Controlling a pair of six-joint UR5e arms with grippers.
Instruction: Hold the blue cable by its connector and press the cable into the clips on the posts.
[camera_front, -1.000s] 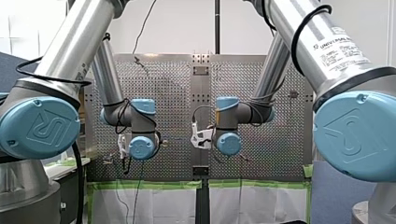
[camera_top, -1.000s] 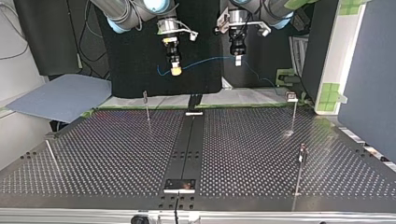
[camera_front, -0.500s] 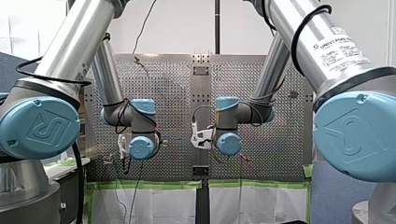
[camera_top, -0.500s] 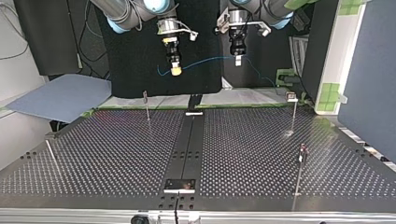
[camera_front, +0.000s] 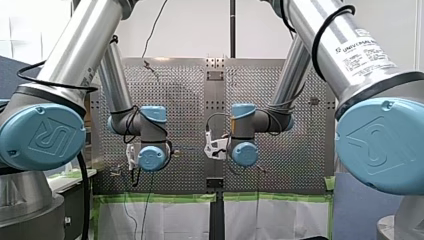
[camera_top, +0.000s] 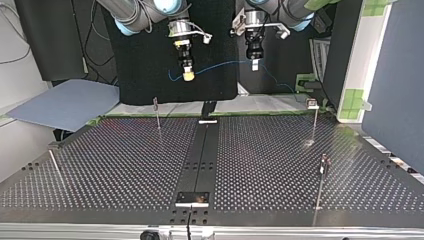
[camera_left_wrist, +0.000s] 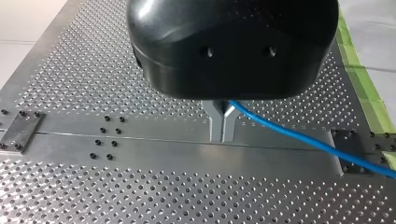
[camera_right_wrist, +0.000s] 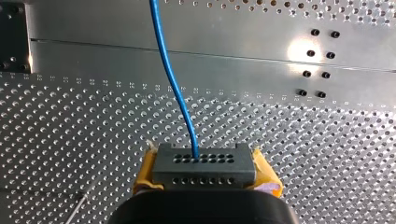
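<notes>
1. Perforated metal worktop (camera_top: 125, 165), fills the lower half of the top view. No cable lies on it.

2. Two silver arms with light blue joint caps. My left arm (camera_front: 75, 55) is at the left of the front view and my right arm (camera_front: 345, 47) at its right. Both reach over the worktop at the far edge.

3. Slim upright metal posts (camera_top: 157, 114), each with a small clip (camera_top: 312, 103) on top, spread over the left and right of the top view. No clip shows cable in it, so all pressing is judged left to do.

4. Thin blue cable (camera_top: 225, 64), strung in the air between the two grippers at the upper centre of the top view. It is well apart from every post.

5. Right gripper (camera_top: 188, 75), yellow pads, clamped on the connector. The hold step is judged done.

6. Left gripper (camera_left_wrist: 222, 125), metal fingers together, with the cable coming out from between them.

7. Dark grey block connector (camera_right_wrist: 204, 164) with two rows of small holes, gripped between the yellow pads. The cable leaves its face and runs ahead of the gripper.

Markings:
- Embossed "UR" emblem (camera_front: 50, 137) on the large blue caps in the front view.
- Printed "UNIVERSAL ROBOTS" label (camera_front: 364, 51) on my right arm's tube. The smaller lines under it are too small to read.
</notes>
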